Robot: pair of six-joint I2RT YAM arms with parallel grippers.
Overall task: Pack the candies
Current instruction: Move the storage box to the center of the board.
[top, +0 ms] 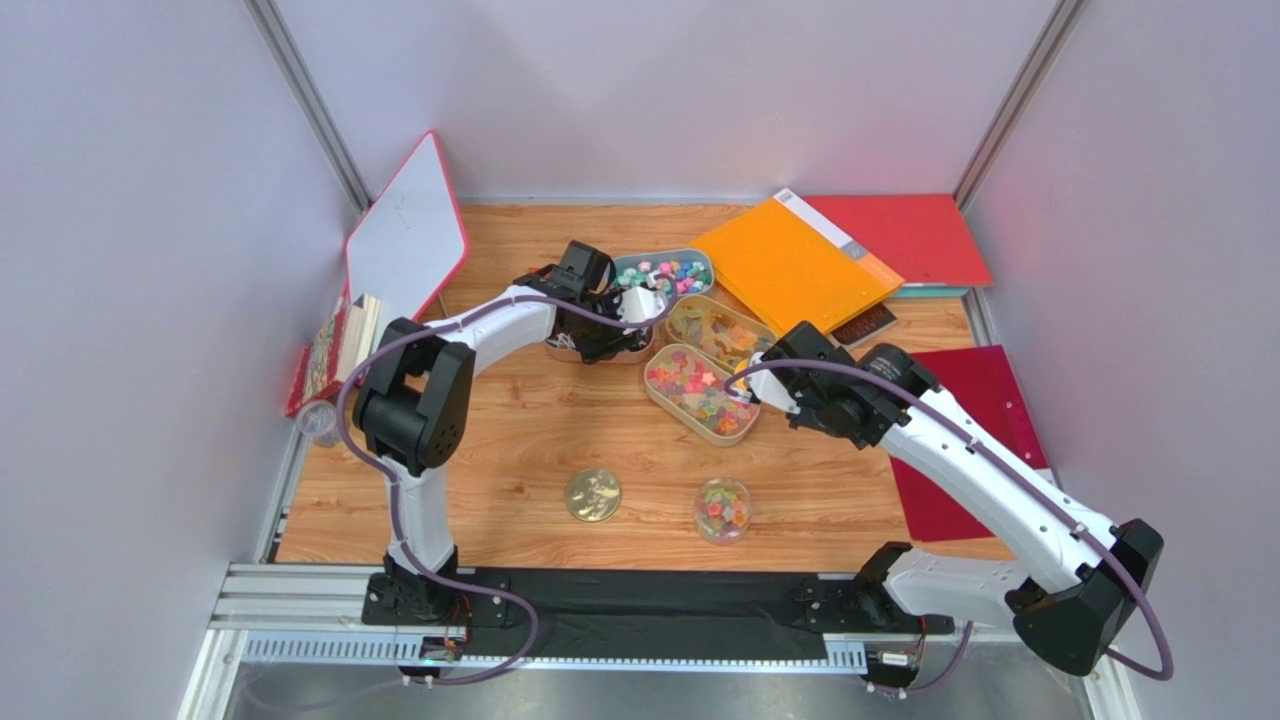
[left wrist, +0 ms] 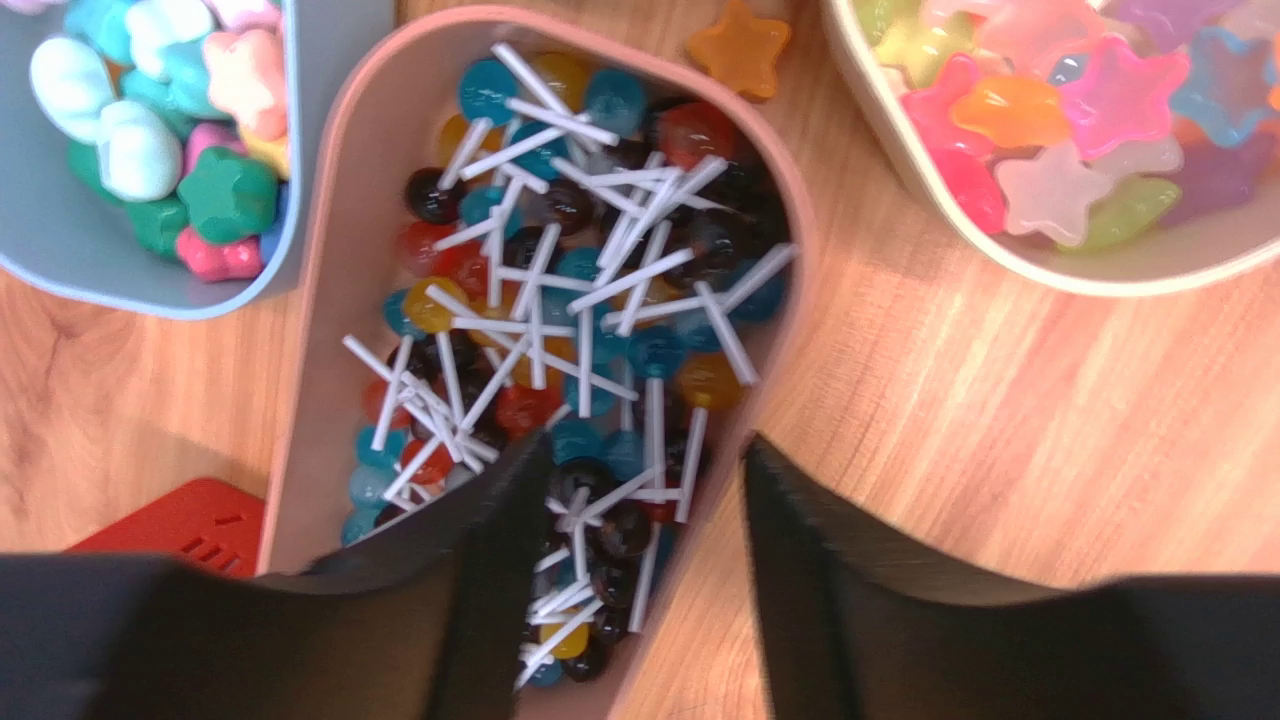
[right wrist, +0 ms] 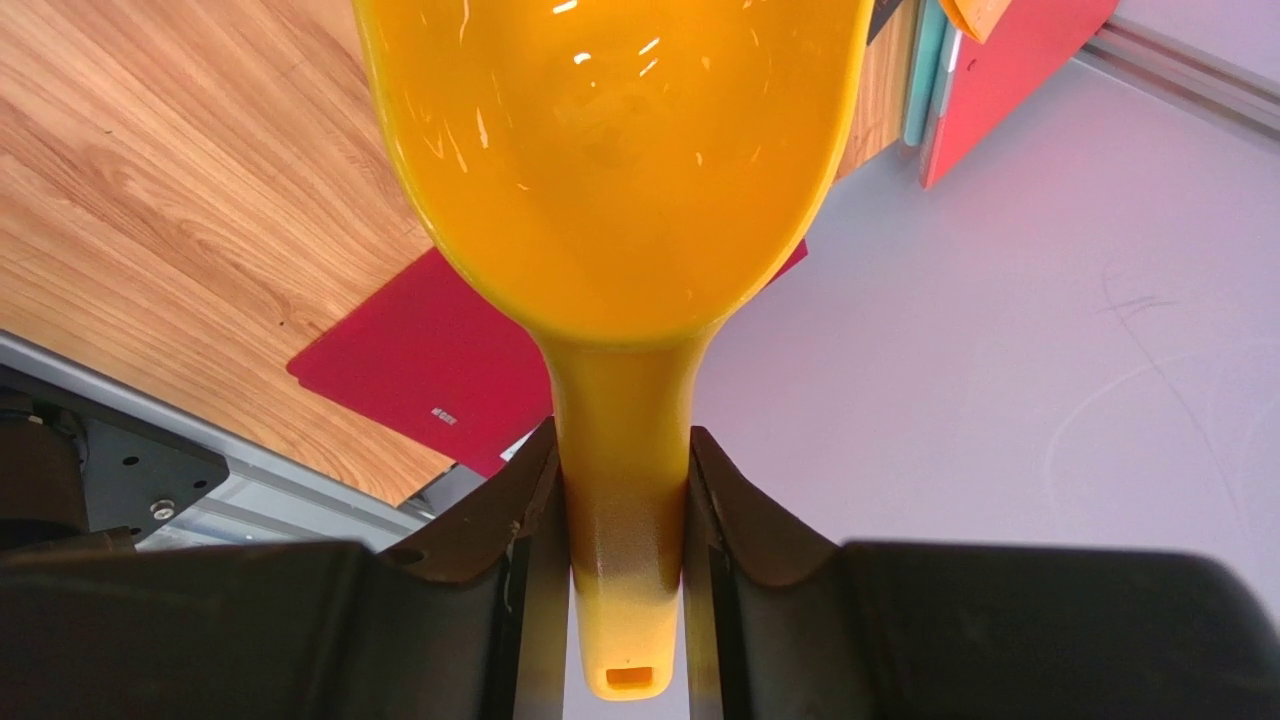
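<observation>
Grey walls box in a wooden counter [top: 496,435]. From above, four open trays of candies [top: 694,383] cluster beyond mid-counter toward the far edge. A small round jar [top: 723,510] of sweets and a gold lid [top: 592,495] sit apart, closer to the near edge. An orange folder [top: 793,263] lies by the far edge, with red folders [top: 902,237] toward the right edge. The left gripper [top: 619,318] hangs by the trays, and the right gripper [top: 769,383] is at the nearest tray's right end.

On the left wrist, the fingers [left wrist: 451,600] are spread wide and grasp nothing above a pink tray [left wrist: 323,345] heaped with lollipops [left wrist: 579,323]. A grey tray [left wrist: 323,60] of pastel sweets sits on one side and a cream tray [left wrist: 1082,273] of star gummies on the other. One orange star [left wrist: 739,48] lies on the wood.

On the right wrist, the fingers [right wrist: 526,510] clench the handle of a yellow-orange scoop [right wrist: 616,180], with wood and a red folder [right wrist: 436,368] behind it.
</observation>
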